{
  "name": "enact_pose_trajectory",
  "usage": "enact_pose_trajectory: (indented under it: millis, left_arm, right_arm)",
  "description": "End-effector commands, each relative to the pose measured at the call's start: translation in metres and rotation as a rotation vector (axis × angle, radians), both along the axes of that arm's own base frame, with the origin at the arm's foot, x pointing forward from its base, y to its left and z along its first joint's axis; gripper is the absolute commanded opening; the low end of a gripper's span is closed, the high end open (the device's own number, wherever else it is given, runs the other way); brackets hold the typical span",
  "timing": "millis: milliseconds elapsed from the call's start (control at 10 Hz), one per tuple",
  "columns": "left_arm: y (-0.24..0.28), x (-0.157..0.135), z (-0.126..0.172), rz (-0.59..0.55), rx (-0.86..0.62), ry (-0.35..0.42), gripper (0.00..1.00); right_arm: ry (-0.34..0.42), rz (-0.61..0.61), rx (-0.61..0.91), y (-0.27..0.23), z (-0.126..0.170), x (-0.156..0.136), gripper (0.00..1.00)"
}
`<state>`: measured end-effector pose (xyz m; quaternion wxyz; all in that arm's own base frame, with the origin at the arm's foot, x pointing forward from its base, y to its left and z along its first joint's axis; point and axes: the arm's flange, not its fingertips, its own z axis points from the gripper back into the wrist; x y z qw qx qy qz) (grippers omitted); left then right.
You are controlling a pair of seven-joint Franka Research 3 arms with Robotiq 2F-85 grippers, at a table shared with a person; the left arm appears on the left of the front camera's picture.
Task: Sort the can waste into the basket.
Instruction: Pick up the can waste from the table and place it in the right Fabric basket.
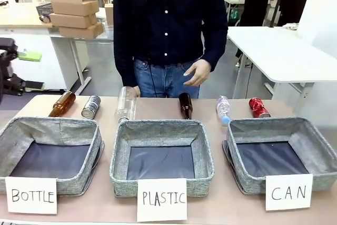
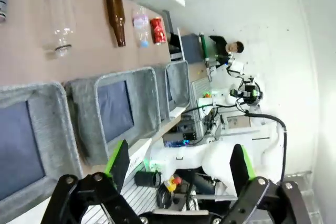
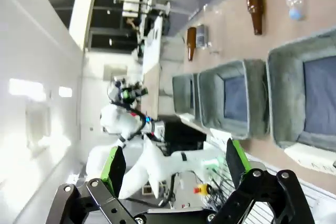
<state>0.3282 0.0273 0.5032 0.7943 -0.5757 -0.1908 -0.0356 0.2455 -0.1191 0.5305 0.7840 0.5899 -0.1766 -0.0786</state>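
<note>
Red can (image 1: 258, 107) lies just behind the basket (image 1: 266, 123) carded CAN, dark can (image 1: 90, 107) well apart beside a brown bottle (image 1: 62, 104), while left gripper (image 2: 179, 153) and right gripper (image 3: 176, 155) both gape wide, holding nothing.

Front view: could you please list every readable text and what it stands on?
"BOTTLE": white handwritten left card fronting the left grey woven-fabric basket.
"PLASTIC": middle card, middle basket.
"CAN": right card, right basket.
Dark grey metal can, silver print: too small to read.
</note>
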Motion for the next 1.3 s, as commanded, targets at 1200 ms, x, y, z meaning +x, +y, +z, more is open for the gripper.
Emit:
enact_pose_trajectory:
  millis: [1200]
  left_arm:
    - [-0.0066, -0.0117, 0.0025, -0.112, 0.056, -0.048, 1.00]
  right_arm:
    - [-0.044, 0.127, -0.117, 0.0282, 0.0041, 0.0028, 1.00]
